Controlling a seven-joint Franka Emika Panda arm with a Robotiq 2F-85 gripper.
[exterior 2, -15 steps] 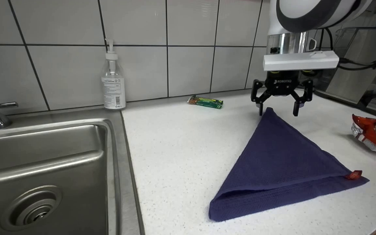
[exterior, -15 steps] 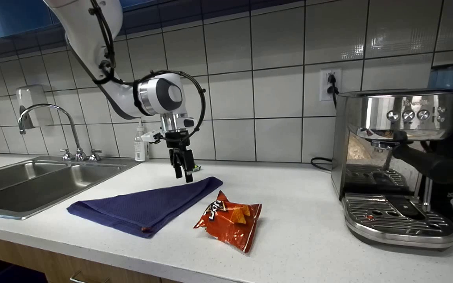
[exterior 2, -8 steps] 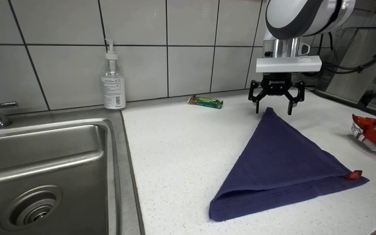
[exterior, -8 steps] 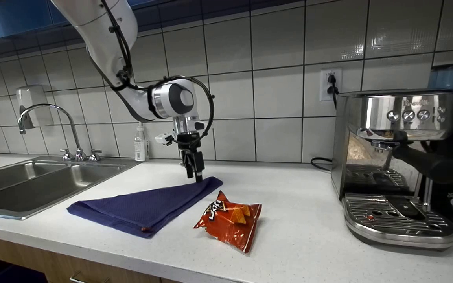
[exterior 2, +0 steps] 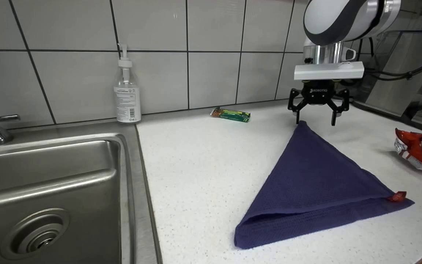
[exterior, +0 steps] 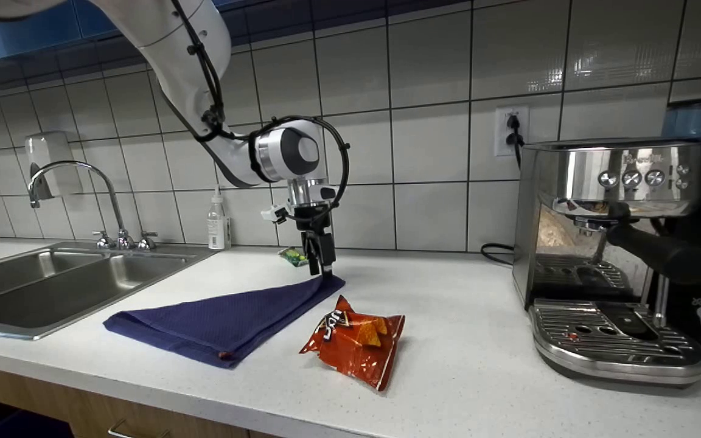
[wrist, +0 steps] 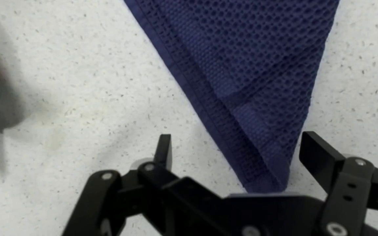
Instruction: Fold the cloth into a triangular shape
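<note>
One sink basin fills the lower left of the frame in an exterior view. Next, upper left: a pump bottle, standing; then, nr upper ctr, a green-wrapped bar. Lower ctr to lower right: the cloth, on the counter as a rough triangle, tip pointing up-frame; along its lower edge the top layer stops short of the bottom one, w/ a red tag by the right corner. Upper right: the gripper, jaws spread, nothing held, at the cloth's tip. Far right edge: the snack packet, partly cut off, well apart fr. the cloth.

Wrist view, L to R: an edge of the packet; one finger; the cloth's tip, btwn the fingers, lower right of ctr; the 2nd finger, just beside the tip, contact unsure.

Step in hand (judged): diagonal fold prob. made; gripper set for a pinch at the tip, to straighten it or fold again (which, unclear). Next move prob. calls for centring the gap on the tip, lowering (height hard to read), then pinching all layers so none slips.
</note>
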